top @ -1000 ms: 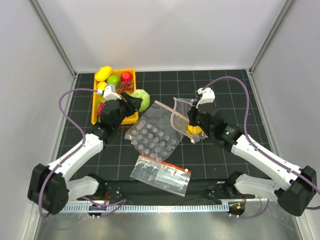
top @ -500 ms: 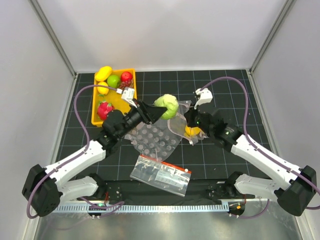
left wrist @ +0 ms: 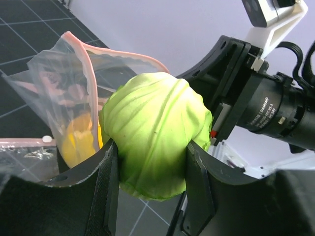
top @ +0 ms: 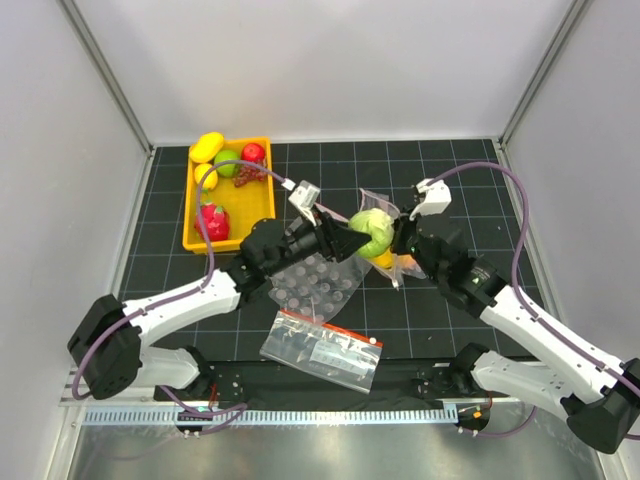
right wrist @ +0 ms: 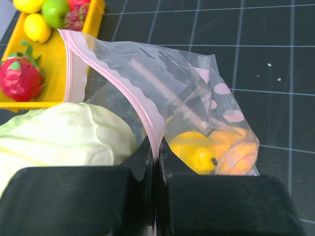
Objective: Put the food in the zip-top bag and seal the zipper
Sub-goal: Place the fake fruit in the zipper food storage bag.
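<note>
Left gripper (left wrist: 152, 172): jaws spread wide, clamped on the green cabbage-like fruit (left wrist: 155, 130). It sits right at the mouth of the zip-top bag (right wrist: 197, 83), not inside. Right gripper (right wrist: 155, 162): jaws almost closed, pinching the bag rim at the pink zipper (right wrist: 140, 105), with the mouth lifted open.

Counts:
- yellow tray (top: 245, 215): six pieces
- left jaws: one fruit
- in the bag: two visible, a yellow lemon (right wrist: 194, 150) and an orange peach (right wrist: 238, 152)
- one flat dotted zip-top bag, one printed bag (top: 320, 345)
</note>
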You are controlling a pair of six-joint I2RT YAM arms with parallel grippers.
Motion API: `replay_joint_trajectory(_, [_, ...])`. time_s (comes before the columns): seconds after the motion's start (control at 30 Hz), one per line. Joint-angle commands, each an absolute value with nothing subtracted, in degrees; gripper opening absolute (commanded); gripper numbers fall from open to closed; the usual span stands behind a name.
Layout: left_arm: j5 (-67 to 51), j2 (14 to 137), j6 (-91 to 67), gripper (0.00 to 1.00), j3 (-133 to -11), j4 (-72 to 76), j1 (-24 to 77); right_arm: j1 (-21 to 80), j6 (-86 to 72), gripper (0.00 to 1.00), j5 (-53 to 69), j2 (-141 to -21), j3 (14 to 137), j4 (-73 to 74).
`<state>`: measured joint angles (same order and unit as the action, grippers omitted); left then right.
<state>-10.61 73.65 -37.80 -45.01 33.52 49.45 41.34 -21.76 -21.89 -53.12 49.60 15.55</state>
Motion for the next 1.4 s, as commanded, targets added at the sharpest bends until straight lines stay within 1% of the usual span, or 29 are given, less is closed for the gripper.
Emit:
replay_joint_trajectory(0.0, [-7.31,75.94,-31.92,0.18,-52.01,25.17,50.62,41.75,-22.68,0.01,-24.08,-51.59,49.4,11.25])
replay_joint_trajectory(0.03, [-3.99,76.29,-28.77,0.2,-54.38,19.22,50.8,41.75,-22.76,0.01,-24.43,-51.42,49.48,11.34])
replay_joint_trajectory(0.1, [-0.98,77.69,-27.43,0.23,-55.63,15.22,50.98,41.75,-22.76,0.01,-24.52,-51.24,49.4,11.34])
replay_joint_trajectory(0.13, [1.12,78.3,-27.16,0.24,-56.24,14.77,51.06,41.75,-22.76,0.01,-24.7,-50.89,49.39,11.42])
replay_joint_trajectory(0.2, [1.49,80.59,-26.98,0.26,-57.12,13.28,50.98,41.75,-22.76,0.01,-24.87,-50.54,49.13,11.34])
replay_joint_trajectory(0.3, [3.16,83.57,-26.81,0.27,-60.81,7.41,50.98,41.75,-22.68,0.01,-25.31,-49.57,48.78,10.9])
replay_joint_trajectory(0.37, [4.92,84.46,-26.2,0.27,-61.7,5.98,50.98,41.75,-22.76,0.01,-25.23,-49.13,48.34,10.55])
replay_joint_trajectory(0.47, [6.15,84.81,-26.01,0.32,-61.7,6.24,51.06,41.75,-22.76,0.01,-25.22,-48.78,48.34,10.28])
replay_joint_trajectory(0.57, [6.33,84.11,-25.93,0.47,-61.79,5.45,50.98,41.75,-22.76,0.01,-25.14,-48.69,48.25,10.28])
replay_joint_trajectory(0.6, [6.33,83.59,-26.01,0.6,-61.7,5.19,50.98,41.75,-22.76,0.01,-24.96,-48.78,48.25,10.28])
replay_joint_trajectory(0.67, [6.24,81.92,-26.19,0.73,-61.26,5.1,51.06,41.75,-22.76,0.01,-24.7,-49.04,48.34,10.28])
replay_joint_trajectory(0.7, [5.63,81.31,-26.28,0.84,-60.65,5.71,51.06,41.75,-22.76,0.01,-24.61,-49.22,48.34,10.28])
replay_joint_trajectory(0.77, [4.75,79.2,-26.54,0.93,-60.03,6.24,51.15,41.75,-22.85,0.01,-24.35,-49.31,48.43,10.2])
replay_joint_trajectory(0.8, [3.27,78.49,-26.63,0.99,-59.86,7.02,51.07,41.66,-22.94,0.01,-24.26,-49.48,48.34,10.11])
replay_joint_trajectory(0.93, [-1.39,75.68,-27.42,1.0,-58.8,8.35,51.06,41.75,-22.94,0.01,-23.91,-50.01,48.51,10.11])
replay_joint_trajectory(1.07, [-0.97,72.43,-27.08,1.0,-56.96,9.31,51.06,41.75,-23.03,0.01,-24.08,-50.19,48.69,10.46])
replay_joint_trajectory(1.1, [-0.44,71.38,-26.81,1.0,-56.78,8.88,51.15,41.66,-23.11,0.01,-24.17,-50.1,48.69,10.46])
replay_joint_trajectory(1.27, [9.56,70.92,-25.75,1.0,-57.56,3.61,51.06,41.66,-23.12,0.01,-24.61,-49.83,48.52,10.46])
replay_joint_trajectory(1.37, [10.46,73.82,-25.57,1.0,-60.72,-2.96,51.06,41.66,-23.2,0.01,-25.4,-49.4,48.34,10.37])
